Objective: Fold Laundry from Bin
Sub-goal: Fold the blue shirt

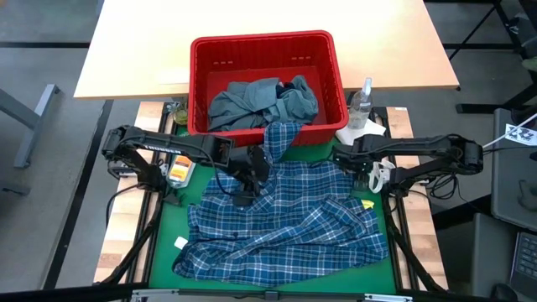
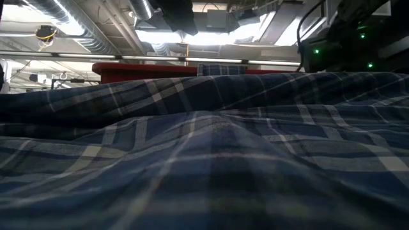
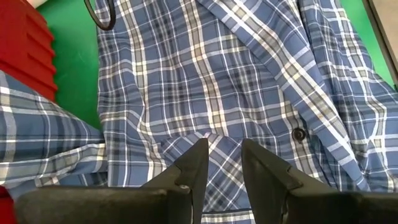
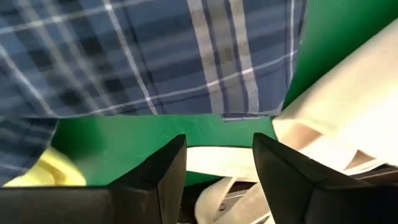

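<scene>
While the plaid shirt (image 1: 285, 222) lies spread across the green mat (image 1: 168, 222) in the high view, one sleeve runs up over the front rim of the red bin (image 1: 262, 44), which stands at the far edge of the mat against a pale wooden bench (image 1: 252, 17). Inside the bin lies a crumpled grey-blue garment (image 1: 260, 102). The left tool (image 1: 243, 197) sits over the shirt's upper left part, near the sleeve. The right tool (image 1: 367, 172) is at the shirt's right edge, beside a clear spray bottle (image 1: 362, 102) and a white paper towel (image 1: 362, 130). A small yellow piece (image 1: 367, 204) shows at the shirt's right edge; a small white tag (image 1: 180, 242) lies on the mat at the left. No writing on it can be read.

Seen from the low view, plaid cloth (image 2: 204, 153) fills nearly everything, with the bin's red rim (image 2: 140, 69) just above it.

From the left wrist view, the left tool (image 3: 224, 152) has its fingers (image 3: 196, 165) slightly apart, tips right at the shirt (image 3: 236, 81) with a fold of cloth between them; whether they pinch it I cannot tell. A dark button (image 3: 299, 134) shows nearby, and the bin wall (image 3: 28, 50) at the side.

From the right wrist view, the right tool (image 4: 219, 146) stands with fingers (image 4: 165, 171) apart over bare mat (image 4: 161, 134), gripping nothing, the shirt's hem (image 4: 155, 56) just beyond, yellow cloth (image 4: 50, 171) to one side and the paper towel (image 4: 342, 118) to the other.
</scene>
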Controlling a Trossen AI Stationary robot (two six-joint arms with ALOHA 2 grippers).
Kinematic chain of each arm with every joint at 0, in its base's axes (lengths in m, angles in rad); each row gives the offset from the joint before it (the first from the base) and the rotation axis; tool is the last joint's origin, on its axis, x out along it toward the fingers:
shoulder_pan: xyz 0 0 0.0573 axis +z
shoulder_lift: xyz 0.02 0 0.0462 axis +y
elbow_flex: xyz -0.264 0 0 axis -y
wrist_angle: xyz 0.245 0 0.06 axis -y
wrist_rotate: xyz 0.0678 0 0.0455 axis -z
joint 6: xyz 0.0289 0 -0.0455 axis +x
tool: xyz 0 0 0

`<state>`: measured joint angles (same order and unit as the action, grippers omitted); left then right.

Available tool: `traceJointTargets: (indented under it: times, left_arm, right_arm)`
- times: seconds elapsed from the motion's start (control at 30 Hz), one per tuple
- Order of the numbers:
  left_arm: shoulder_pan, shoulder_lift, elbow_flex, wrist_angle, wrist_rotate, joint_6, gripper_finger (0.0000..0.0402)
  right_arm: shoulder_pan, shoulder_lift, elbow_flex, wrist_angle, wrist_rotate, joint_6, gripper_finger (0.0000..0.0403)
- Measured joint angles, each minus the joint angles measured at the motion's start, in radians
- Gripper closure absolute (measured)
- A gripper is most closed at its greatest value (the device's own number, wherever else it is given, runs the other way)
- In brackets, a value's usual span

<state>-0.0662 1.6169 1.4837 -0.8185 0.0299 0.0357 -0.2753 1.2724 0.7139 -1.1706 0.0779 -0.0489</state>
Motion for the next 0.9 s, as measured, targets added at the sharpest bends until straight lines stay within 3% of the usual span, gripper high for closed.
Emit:
traceJointTargets:
  times: [0.43,0.9]
  left_arm:
    - [0.000,0.000,0.000,0.000,0.000,0.000,0.0310]
    - [0.000,0.000,0.000,0.000,0.000,-0.001,0.0310]
  right_arm:
    - [0.000,0.000,-0.097,0.133,0.042,0.279,0.0217]
    - [0.000,-0.002,-0.192,0.314,0.072,0.313,0.0217]
